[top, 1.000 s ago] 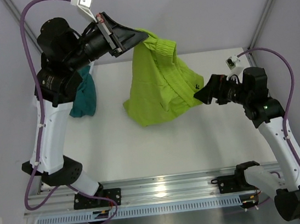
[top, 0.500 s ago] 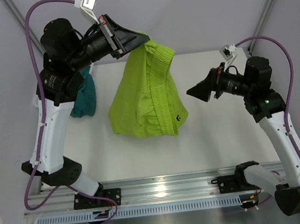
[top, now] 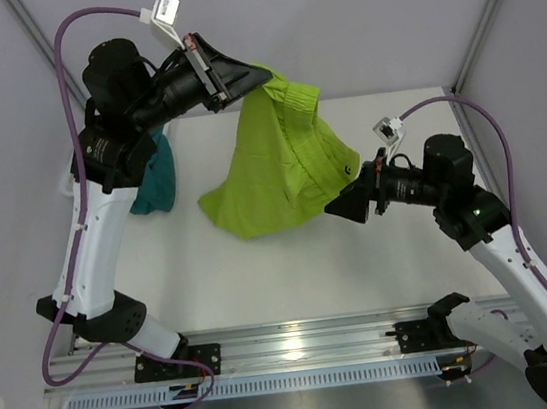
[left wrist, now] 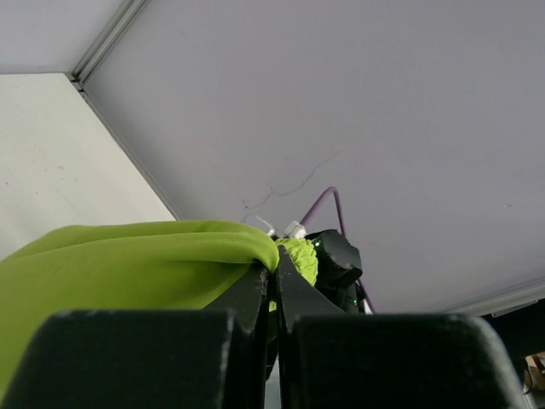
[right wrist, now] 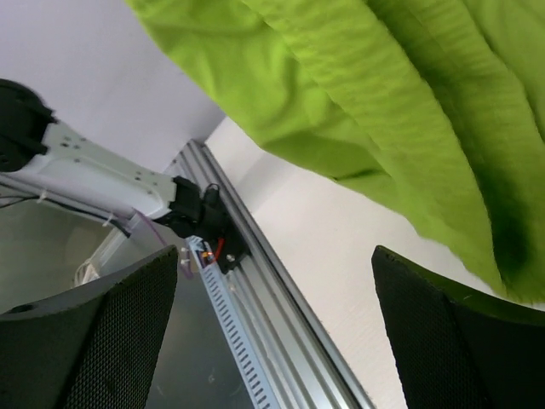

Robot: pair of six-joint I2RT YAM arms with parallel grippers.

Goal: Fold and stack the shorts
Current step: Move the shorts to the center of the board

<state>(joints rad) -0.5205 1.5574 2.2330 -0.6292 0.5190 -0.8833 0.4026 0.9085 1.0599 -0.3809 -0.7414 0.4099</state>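
1. L gripper (top: pixel 248 75) is up high over the far side of the table (top: pixel 264 286), clamped on the waistband edge of the lime-green shorts (top: pixel 279 168). L wrist cam: fingers (left wrist: pixel 255 298) pressed together w/ fabric pinched between.
2. Shorts hang off that one grip, draped down and bunched at the bottom. Can't tell if the low edge touches the table.
3. R gripper (top: pixel 342 205) sits at the shorts' lower right edge, jaws spread wide, nothing between. R wrist cam: pads (right wrist: pixel 111 341) far apart, fabric hanging just above them. Contact w/ cloth: can't tell.
4. Teal garment (top: pixel 154 180) lies at far left of the table, partly hidden behind L arm (top: pixel 96 238), apart from the shorts.
5. Alu rail (top: pixel 292 348) runs along the near edge w/ both arm bases on it. Purple cables (top: pixel 57 51) loop off both arms.
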